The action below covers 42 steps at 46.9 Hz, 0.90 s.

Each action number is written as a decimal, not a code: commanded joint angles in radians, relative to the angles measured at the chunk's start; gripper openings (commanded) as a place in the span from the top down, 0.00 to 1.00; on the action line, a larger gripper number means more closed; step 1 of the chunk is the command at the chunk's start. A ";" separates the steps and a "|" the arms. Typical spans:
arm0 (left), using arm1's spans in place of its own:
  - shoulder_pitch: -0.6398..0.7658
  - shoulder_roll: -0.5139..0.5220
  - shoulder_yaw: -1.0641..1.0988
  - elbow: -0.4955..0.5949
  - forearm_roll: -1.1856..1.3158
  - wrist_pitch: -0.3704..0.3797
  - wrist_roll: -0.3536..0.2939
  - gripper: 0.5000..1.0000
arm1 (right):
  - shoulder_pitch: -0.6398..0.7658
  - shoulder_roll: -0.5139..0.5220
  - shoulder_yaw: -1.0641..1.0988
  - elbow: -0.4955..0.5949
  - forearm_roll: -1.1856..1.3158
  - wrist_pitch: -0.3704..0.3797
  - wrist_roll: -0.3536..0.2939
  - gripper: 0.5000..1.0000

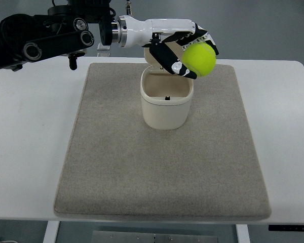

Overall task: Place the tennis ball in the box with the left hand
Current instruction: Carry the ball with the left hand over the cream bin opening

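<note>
Left arm [45, 38]: one, black, jointed, entering from the left edge at the far side of the scene and reaching right across the far edge of the bench [25, 136]. White forearm section follows the black links, ending in the left hand [185, 48].

Left hand: one, white shell with black finger segments, held palm toward the camera, wrist roughly level. Fingers [167, 58] curled and clamped around the ball [199, 58]; a thumb or lower finger crosses under the ball's left side, other fingers wrap over its top and far side.

Ball: one, yellow-green tennis ball, held in the air in the left hand, over the far right rim of the box [166, 104] and partly beyond it. Not inside the box. Whether it touches the rim cannot be told.

Box: one, cream, rounded rectangular, open at the top, upright on the mat [162, 172]. A hinged lid stands tilted back at its far edge, partly hidden by the hand. A small dark mark shows on the inner near wall.

Mat: one, grey-beige, rectangular, lying flat on the bench, covering most of its middle.

Bench: one, white top, a black strip at the near right corner.

Writing: no legible brand or label on any item.
</note>
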 commanded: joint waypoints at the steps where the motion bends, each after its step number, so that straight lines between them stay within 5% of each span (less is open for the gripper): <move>1: 0.001 0.018 0.000 0.000 0.035 -0.021 0.000 1.00 | 0.000 0.000 0.000 0.000 0.000 0.000 0.000 0.20; 42: 0.020 0.057 0.059 0.000 0.092 -0.049 -0.002 1.00 | 0.000 0.000 0.000 0.000 0.000 0.000 0.000 0.20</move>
